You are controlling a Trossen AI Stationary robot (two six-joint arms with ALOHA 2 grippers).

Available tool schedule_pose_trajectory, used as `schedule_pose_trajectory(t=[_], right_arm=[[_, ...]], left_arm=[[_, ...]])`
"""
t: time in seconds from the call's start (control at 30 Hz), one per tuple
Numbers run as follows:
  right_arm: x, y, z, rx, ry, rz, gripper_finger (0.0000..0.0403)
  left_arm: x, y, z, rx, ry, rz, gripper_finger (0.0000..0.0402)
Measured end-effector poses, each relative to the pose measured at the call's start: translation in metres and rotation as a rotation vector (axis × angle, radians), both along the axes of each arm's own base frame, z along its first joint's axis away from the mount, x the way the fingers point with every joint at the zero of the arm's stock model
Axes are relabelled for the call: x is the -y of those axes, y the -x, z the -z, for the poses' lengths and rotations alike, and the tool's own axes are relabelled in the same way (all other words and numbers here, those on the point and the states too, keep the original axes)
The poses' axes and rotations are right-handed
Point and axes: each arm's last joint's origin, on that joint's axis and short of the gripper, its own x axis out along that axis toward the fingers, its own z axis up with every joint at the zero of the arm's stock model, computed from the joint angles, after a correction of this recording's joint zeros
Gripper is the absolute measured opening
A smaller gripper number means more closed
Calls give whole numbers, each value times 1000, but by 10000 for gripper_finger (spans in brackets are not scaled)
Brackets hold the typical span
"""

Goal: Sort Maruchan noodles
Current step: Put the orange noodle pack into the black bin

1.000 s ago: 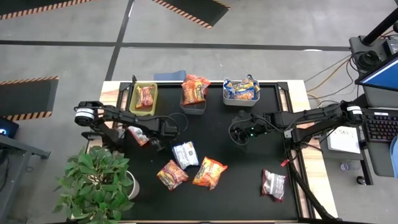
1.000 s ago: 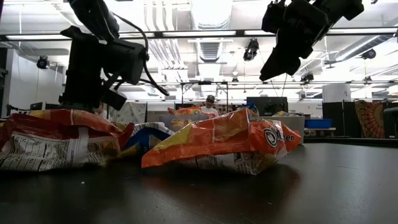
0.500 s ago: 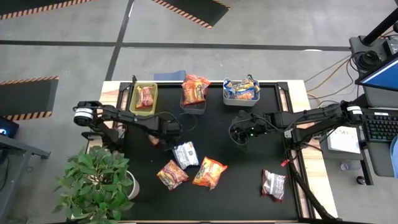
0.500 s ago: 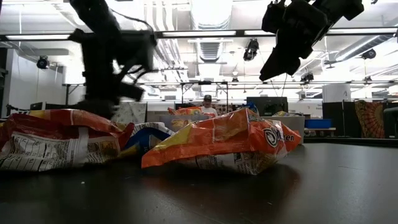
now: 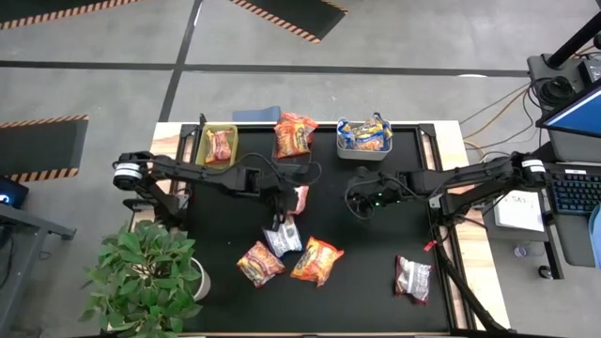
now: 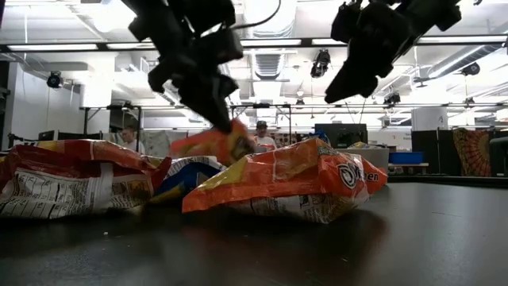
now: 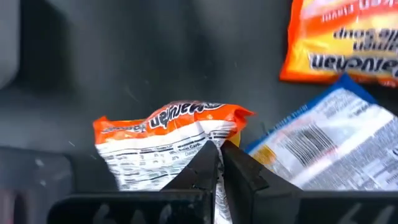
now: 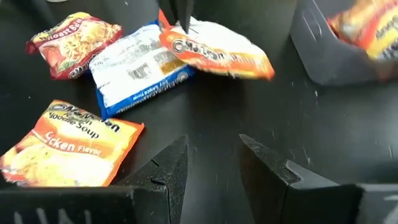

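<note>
Since a second ago my left arm has swung from the left part of the table toward the middle, carrying an orange packet (image 5: 299, 199) along. Nearest the front edge a red-and-silver packet (image 5: 412, 278) lies alone by the front right corner, with bare black mat (image 5: 366, 296) all around it. Left of it, a red packet (image 5: 260, 264) and an orange chicken-flavour packet (image 5: 316, 260) lie close together, and the blue-and-white packet (image 5: 282, 234) sits just behind them. Bare mat also spreads toward the left edge and between my two grippers.

My left gripper (image 5: 285, 200) hangs above the blue-and-white packet. Its fingers (image 7: 208, 165) are pinched nearly together on the near edge of the orange packet, which hangs clear of the mat, tilted in the low view.

My right gripper (image 5: 361, 202) hovers right of centre, well apart from the left one. Its fingers (image 8: 169, 167) stand spread with nothing between them.

Along the far edge stand three bins: a green bin (image 5: 201, 150) toward the far left corner holding a red packet, a dark bin (image 5: 293, 165) with orange packets, and a white bin (image 5: 362, 152) with blue-and-yellow packets.
</note>
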Motion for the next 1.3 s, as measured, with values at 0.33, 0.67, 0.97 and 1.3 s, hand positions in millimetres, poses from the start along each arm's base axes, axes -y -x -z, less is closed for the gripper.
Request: schedule_pose_trajectory(t=[0.33, 0.67, 0.97, 1.3], right_arm=[[-1, -41, 19, 111, 191, -137, 179], [1, -90, 30, 24, 375, -238, 261], [8, -124, 38, -129, 416, -300, 210], [8, -127, 41, -171, 407, -331, 92]], left_arm=[[0, -7, -14, 47, -9, 52, 0], [-1, -10, -17, 79, -14, 54, 0], [-1, -12, -25, 102, -20, 64, 0], [-1, -10, -31, 121, -29, 70, 33]])
